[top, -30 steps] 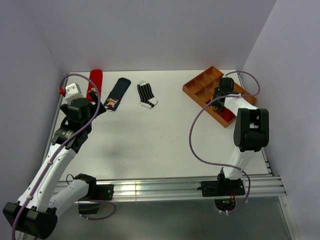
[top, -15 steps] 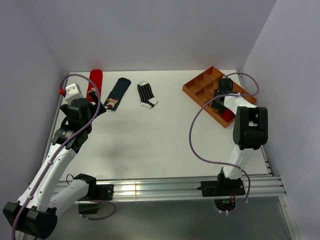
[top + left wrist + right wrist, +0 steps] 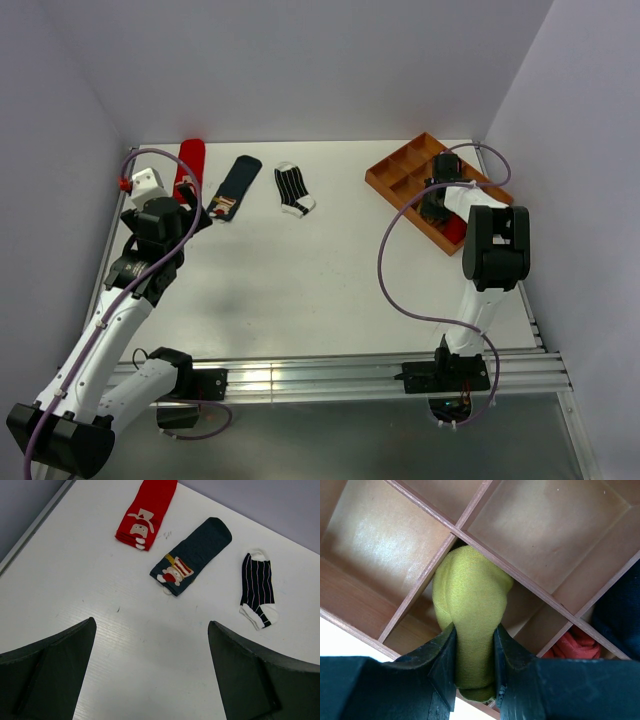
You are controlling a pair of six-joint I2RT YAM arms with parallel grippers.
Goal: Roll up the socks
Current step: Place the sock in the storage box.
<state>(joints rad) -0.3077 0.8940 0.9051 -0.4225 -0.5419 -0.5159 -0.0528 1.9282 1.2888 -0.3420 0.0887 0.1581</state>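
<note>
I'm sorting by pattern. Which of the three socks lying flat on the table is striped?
The striped sock farthest right, dark with thin pale lines; the red sock and navy sock carry pictures instead.

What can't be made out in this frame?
Top view: the yellow sock is hidden under the right tool.
Right wrist: the yellow sock's lower end is partly covered by the tool's fingers.
Right wrist: the red sock is mostly behind the tool's right finger.
Right wrist: the navy fabric is cut off by the right edge.

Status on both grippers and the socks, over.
Right gripper shut on yellow sock, inside a tray compartment. Left gripper open. Red sock, navy sock, striped sock flat, unrolled.
</note>
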